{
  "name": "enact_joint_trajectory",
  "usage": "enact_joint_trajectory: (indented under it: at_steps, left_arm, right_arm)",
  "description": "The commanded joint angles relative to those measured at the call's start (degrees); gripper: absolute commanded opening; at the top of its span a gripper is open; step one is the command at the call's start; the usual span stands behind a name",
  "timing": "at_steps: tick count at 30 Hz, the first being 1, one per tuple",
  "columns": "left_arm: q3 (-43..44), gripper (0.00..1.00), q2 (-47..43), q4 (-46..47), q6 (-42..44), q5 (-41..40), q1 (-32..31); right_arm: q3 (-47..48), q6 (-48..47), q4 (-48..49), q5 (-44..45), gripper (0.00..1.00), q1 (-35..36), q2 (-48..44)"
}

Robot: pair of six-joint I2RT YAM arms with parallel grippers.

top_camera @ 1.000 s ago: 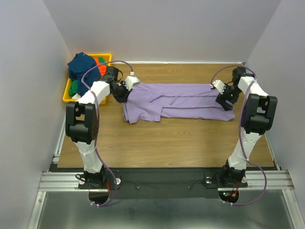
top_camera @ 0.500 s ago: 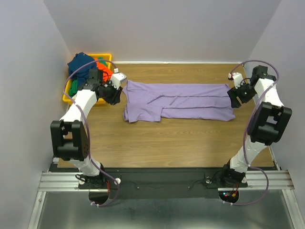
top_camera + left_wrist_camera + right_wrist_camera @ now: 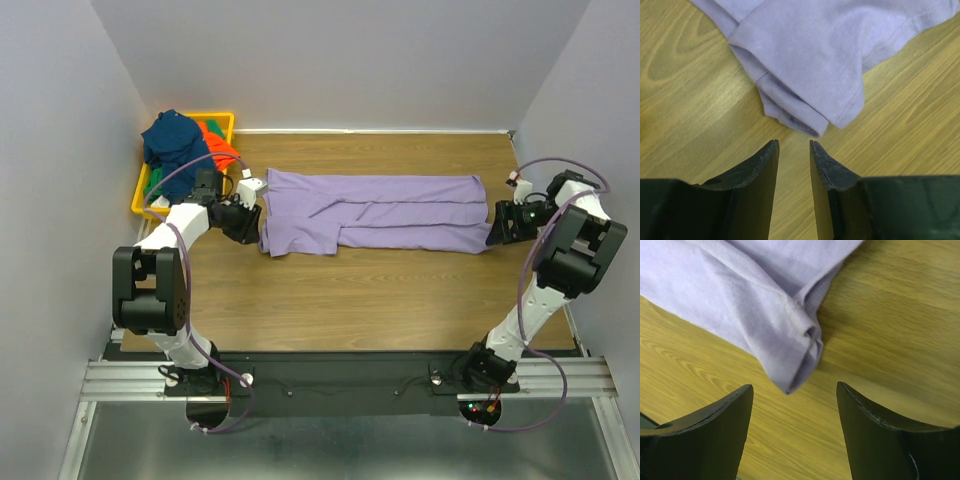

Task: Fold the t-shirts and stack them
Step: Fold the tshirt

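A lavender t-shirt (image 3: 375,213) lies folded into a long band across the wooden table. My left gripper (image 3: 250,222) sits low at the shirt's left end, open by a narrow gap with nothing between the fingers. In the left wrist view the left gripper (image 3: 793,142) points at a folded corner of the shirt (image 3: 805,55) just ahead of its tips. My right gripper (image 3: 497,226) is at the shirt's right end, open wide and empty. In the right wrist view the right gripper (image 3: 794,386) has the shirt's folded corner (image 3: 740,295) just beyond its tips.
A yellow bin (image 3: 140,197) stands at the back left. It holds a navy blue t-shirt (image 3: 172,140), an orange-red one (image 3: 215,135) and a green one (image 3: 155,186). Grey walls close in on both sides of the table (image 3: 380,290).
The left gripper opened and moved from the shirt's far-left corner toward its near-left corner. The right arm swung out right and down to the shirt's right end, its jaws narrowing slightly.
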Motion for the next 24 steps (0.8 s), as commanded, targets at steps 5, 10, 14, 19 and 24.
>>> enact_joint_trajectory:
  at_steps: [5,10,14,19,24]
  left_arm:
    - [1.3,0.43,4.7,3.3,-2.5,4.8,0.1]
    - [2.2,0.42,6.9,2.9,-2.9,6.5,0.1]
    - [1.9,0.42,7.7,2.6,-2.5,7.8,0.1]
    - [1.7,0.42,7.1,0.6,-1.0,10.0,0.3]
    - [1.8,0.42,5.5,-0.9,-0.4,11.5,0.7]
  right_arm:
    - [-0.1,3.3,-1.4,-5.9,0.73,-0.2,4.4]
    - [0.8,4.6,-0.7,-6.4,0.58,-0.2,6.2]
    - [0.6,5.2,0.3,-5.9,0.36,-0.2,6.5]
    - [0.2,5.1,0.7,-5.2,0.19,-0.2,6.3]
    - [-0.3,4.4,0.7,-4.7,0.08,-0.2,5.7]
